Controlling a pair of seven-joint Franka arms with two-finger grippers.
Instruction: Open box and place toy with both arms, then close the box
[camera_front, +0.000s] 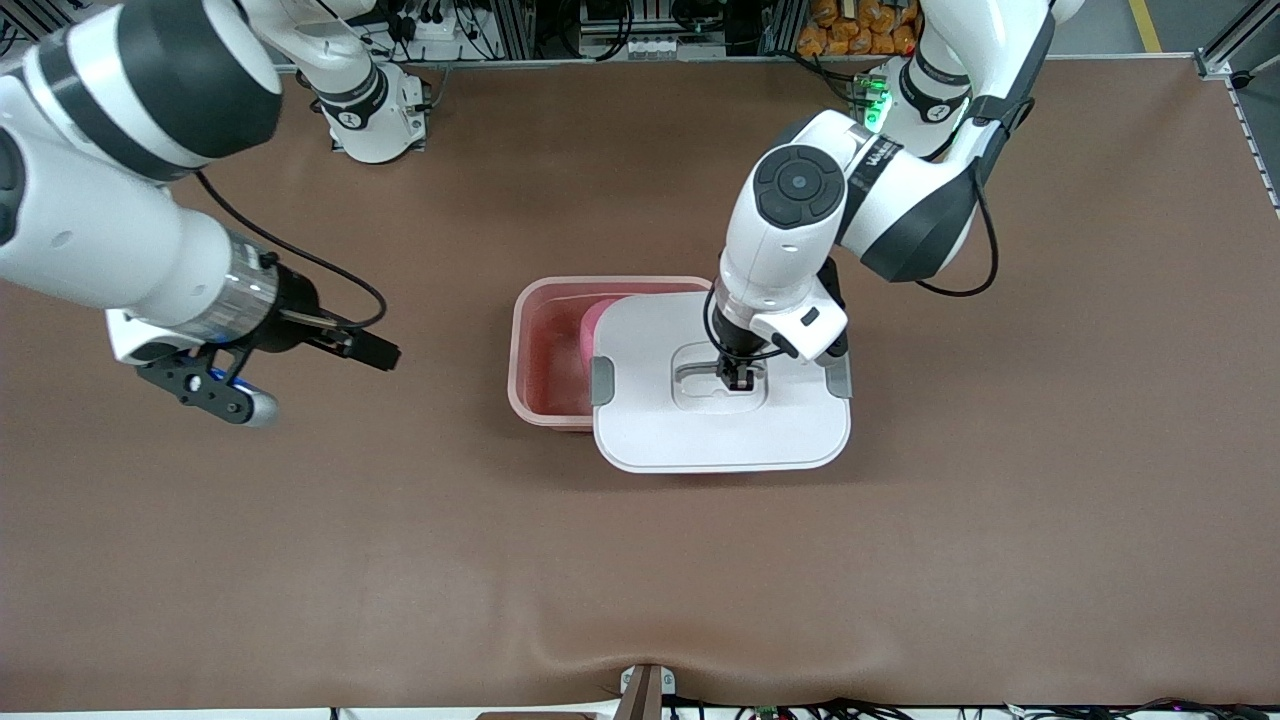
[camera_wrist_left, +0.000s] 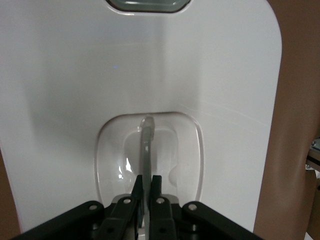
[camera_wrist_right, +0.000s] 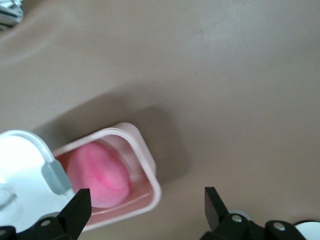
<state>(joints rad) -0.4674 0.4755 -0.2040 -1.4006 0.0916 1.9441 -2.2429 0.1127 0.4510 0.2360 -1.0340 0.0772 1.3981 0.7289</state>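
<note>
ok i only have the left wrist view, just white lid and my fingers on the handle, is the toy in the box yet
Observer: Yes, the toy lies inside the box.
Operator: is the lid lined up with the box
Observer: No. In the front view the lid is offset toward the left arm's end of the table, leaving part of the box uncovered.
Operator: where's the other arm
Observer: The right gripper hangs open over bare table toward the right arm's end, holding nothing. The left gripper is shut on the handle.
</note>
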